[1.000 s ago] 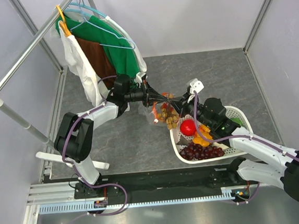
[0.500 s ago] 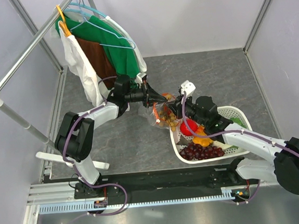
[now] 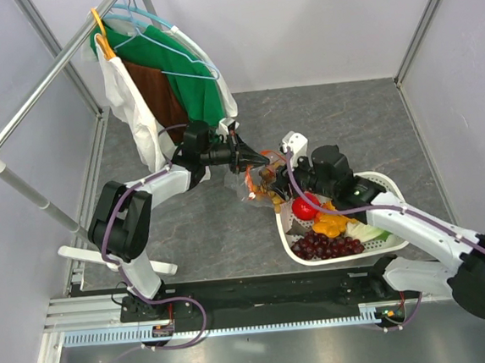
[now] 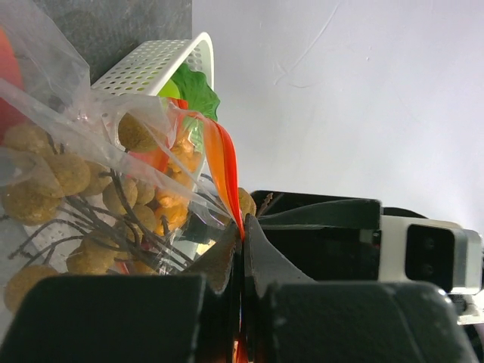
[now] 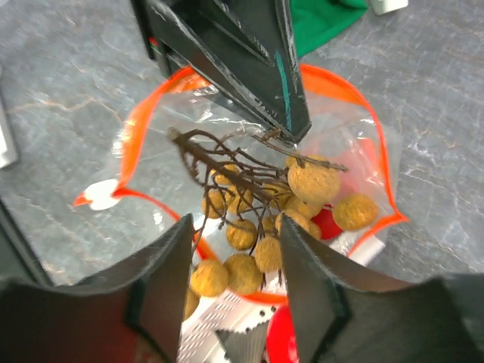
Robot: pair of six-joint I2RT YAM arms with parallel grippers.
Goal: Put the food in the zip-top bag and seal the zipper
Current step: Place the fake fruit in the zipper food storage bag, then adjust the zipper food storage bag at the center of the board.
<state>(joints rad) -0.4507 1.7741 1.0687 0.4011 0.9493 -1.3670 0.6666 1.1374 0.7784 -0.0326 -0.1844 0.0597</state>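
Because the zip-top bag (image 5: pixel 348 136) is thin, clear and crinkly, I judge it very light and soft. It will probably fold or slide away if nothing keeps its mouth up.

Nearest to the arm bases, in the lower right of the top view, the white basket (image 3: pixel 392 187) holds dark grapes (image 3: pixel 320 244), orange pieces (image 3: pixel 331 223) and a red apple (image 3: pixel 304 207). These look light and firm, but the round apple may be slippery.

Just beyond, in the centre of the frame, the right gripper (image 5: pixel 236 234) hangs over the bag mouth with its fingers apart and nothing between them. The brown nuts (image 5: pixel 314 181) on their twigs lie below it, inside the bag.

The left gripper (image 4: pixel 242 234) is closed tight on the orange-red zipper (image 4: pixel 219 159) and holds the mouth up. This strip seems the stiffest part, so it is the best place to grasp.

Under the bag is a grey marbled table (image 3: pixel 365 120), flat and rather smooth; whether the bag's bottom rests on it I cannot tell. Farther, in the upper left, clothes (image 3: pixel 191 75) hang on a rail (image 3: pixel 39 85).
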